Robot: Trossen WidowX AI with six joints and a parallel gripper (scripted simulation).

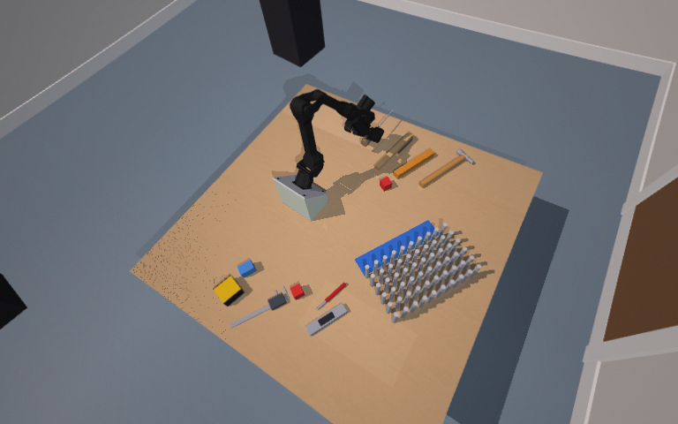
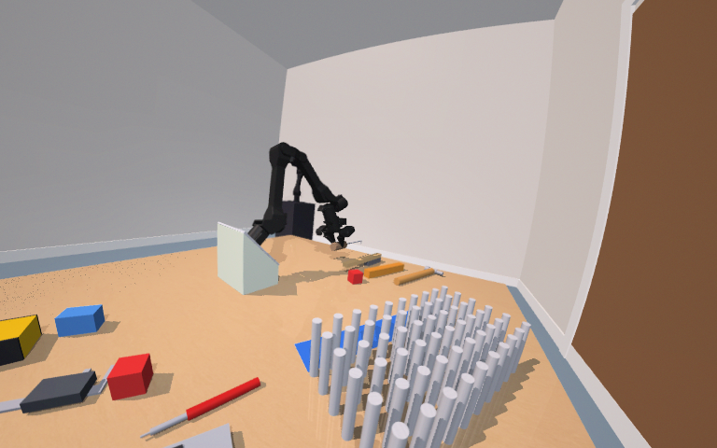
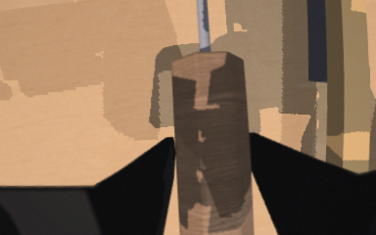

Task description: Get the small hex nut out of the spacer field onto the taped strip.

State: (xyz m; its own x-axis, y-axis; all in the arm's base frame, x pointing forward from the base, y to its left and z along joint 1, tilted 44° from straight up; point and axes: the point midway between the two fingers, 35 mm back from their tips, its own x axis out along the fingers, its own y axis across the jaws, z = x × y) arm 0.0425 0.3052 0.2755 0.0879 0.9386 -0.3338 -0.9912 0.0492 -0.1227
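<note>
My gripper [image 1: 372,139] [image 2: 336,243] [image 3: 210,143] is shut on the brown wooden handle [image 3: 211,117] of a tool with a thin metal shaft [image 3: 203,24] [image 1: 385,117]. It holds the tool above the table's back part, beyond the red cube and far from the spacers. The shaft's far end is outside the wrist view. The metal spacers [image 1: 367,271] [image 2: 355,404] stand upright in several rows. The blue taped strip [image 1: 360,260] [image 2: 304,350] lies along their near-arm side. The hex nut cannot be made out among the spacers.
Near the held tool lie a khaki bar [image 1: 382,161] [image 3: 335,108] with a dark piece [image 3: 317,39], an orange bar [image 1: 413,163] [image 2: 384,270], a hammer [image 1: 442,170] and a red cube [image 1: 385,183] [image 2: 355,276]. A red screwdriver [image 1: 335,291] and grey level [image 1: 313,327] lie beside the field.
</note>
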